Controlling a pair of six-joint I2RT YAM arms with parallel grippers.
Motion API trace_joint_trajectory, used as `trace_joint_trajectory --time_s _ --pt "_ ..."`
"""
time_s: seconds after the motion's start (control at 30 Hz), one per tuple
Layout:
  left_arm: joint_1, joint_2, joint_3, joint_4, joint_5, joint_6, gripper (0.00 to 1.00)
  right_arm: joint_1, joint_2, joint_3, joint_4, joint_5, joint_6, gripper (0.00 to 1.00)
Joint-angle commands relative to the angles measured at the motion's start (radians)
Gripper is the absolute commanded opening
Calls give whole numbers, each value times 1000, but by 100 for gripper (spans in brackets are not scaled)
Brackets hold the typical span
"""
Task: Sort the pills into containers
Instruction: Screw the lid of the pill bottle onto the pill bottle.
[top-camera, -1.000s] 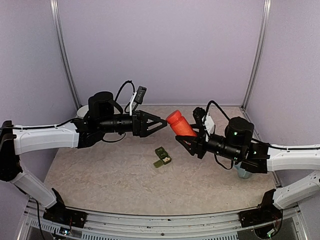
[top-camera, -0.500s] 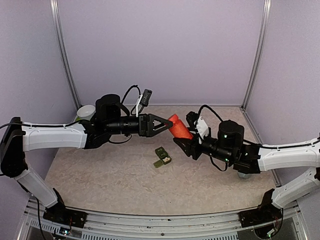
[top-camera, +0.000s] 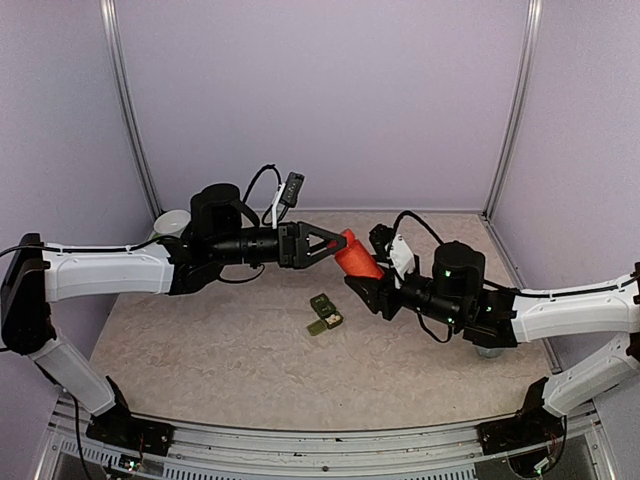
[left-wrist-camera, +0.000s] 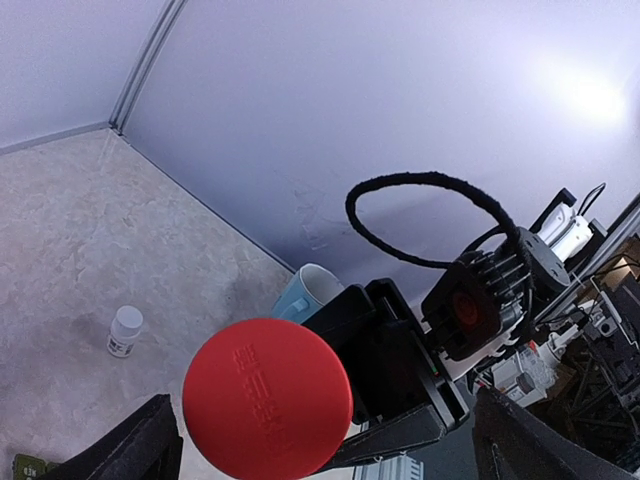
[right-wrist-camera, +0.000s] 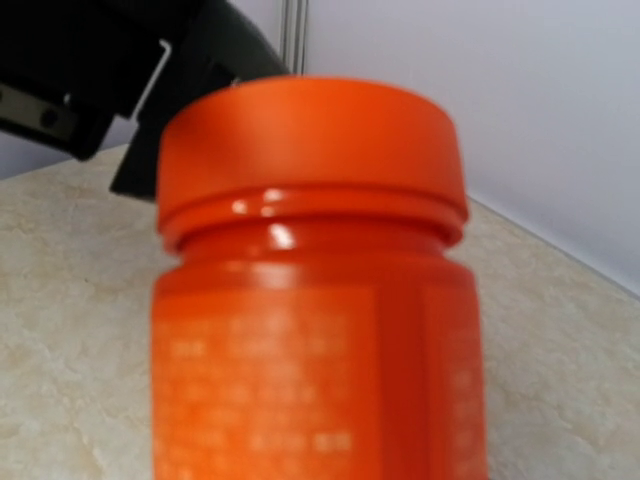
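Two-handed job coming: right gripper (top-camera: 366, 282) clamps the orange bottle (top-camera: 358, 258), cap (left-wrist-camera: 268, 395) pointing straight at the left gripper (top-camera: 333, 244), whose jaws gape wide, empty, right at it. Containers (top-camera: 324, 313) lie below, between both.

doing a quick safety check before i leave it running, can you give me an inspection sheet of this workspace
surface: marbled beige table; no loose pills seen
job's things: green containers lying on the table; orange bottle held in the air, cap on
clutter: white bowl; pale blue mug; small white bottle
grippers: left arm jaws open wide, flanking the cap with a gap on the right side only; right arm jaws shut on the bottle's body
cables: black loop over the right wrist, another over the left
surroundings: lilac walls, metal corner post
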Motion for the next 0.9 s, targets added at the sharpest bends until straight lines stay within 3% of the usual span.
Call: trace_joint_trajectory --time_s 0.0,0.23,0.87 --pt "3 3 16 -3 -44 16 99 -5 -39 -3 74 3 -7 44" --pt "3 18 28 -5 -24 5 99 -6 -41 -5 86 0 -14 44" --pt "-15 10 20 60 6 1 99 35 134 78 32 1 -31 44"
